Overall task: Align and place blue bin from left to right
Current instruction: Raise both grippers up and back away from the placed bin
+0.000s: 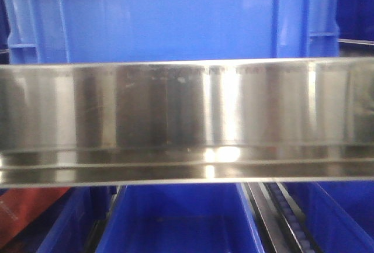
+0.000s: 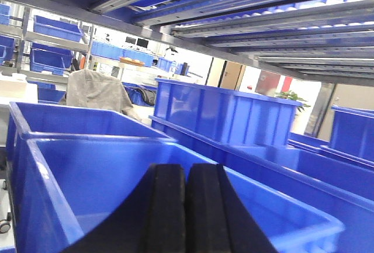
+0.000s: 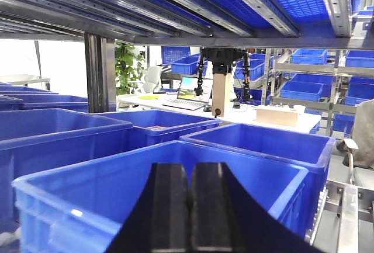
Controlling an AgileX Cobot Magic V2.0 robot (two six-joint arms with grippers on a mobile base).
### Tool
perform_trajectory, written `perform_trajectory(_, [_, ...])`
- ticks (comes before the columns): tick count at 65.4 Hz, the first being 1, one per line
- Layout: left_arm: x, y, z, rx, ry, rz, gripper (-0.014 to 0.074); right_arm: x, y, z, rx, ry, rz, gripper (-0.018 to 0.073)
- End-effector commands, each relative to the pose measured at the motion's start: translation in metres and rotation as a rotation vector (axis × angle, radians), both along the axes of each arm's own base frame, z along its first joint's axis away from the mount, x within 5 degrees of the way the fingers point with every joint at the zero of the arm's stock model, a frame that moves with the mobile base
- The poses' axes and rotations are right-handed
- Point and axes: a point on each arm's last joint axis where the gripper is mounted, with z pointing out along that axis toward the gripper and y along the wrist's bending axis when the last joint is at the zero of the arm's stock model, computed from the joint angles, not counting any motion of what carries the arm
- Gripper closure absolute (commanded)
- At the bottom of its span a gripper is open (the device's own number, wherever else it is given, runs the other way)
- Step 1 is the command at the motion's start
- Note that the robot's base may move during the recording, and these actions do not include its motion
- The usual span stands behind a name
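Steel filled the middle of your front view: a broad polished rail point(image 1: 187, 118) ran edge to edge, and the blue bin point(image 1: 169, 16) stood directly behind and above it, its smooth flat wall facing you with raised vertical ribs at either corner. Below the rail you could see down into another open bin point(image 1: 178, 218), with a roller track point(image 1: 286, 218) just to its right. Your left gripper point(image 2: 186, 206) had its jaws together, the two black pads meeting along a thin seam with nothing between them. Just beyond those jaws lay an open blue crate point(image 2: 87, 177), a second one point(image 2: 76, 118) behind it, and a taller ribbed crate point(image 2: 228, 113) farther off to the right of the jaws; shelf rails point(image 2: 234, 2) ran overhead, and a grey cloth point(image 2: 96, 92) hung in the background to the left. Your right gripper point(image 3: 188, 206) showed the same state, jaws pressed shut on nothing. Immediately ahead of them sat an open crate point(image 3: 146, 183), with two more point(image 3: 269, 142) behind it and one point(image 3: 52, 127) to the left of the jaws. Well beyond, a laptop point(image 3: 190, 92) and a cardboard box point(image 3: 277, 115) rested on a counter point(image 3: 175, 106), beside a potted plant point(image 3: 131, 60). From either wrist view you could not tell which crate was the one seen from the front.
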Motion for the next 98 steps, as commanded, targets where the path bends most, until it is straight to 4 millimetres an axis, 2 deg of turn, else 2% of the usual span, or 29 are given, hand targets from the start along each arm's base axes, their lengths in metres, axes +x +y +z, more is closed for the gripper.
perform_trajectory(1, [-0.0024, -0.0002, 0.0022, 0.001, -0.023, -0.01, 0.0707, -0.0019, -0.0014, 0.0014, 0.003, -0.024, 0.003, 0.0637])
perform_trajectory(98, [-0.0024, -0.0002, 0.0022, 0.001, -0.023, -0.01, 0.0707, -0.0019, -0.0014, 0.0014, 0.003, -0.024, 0.003, 0.0637])
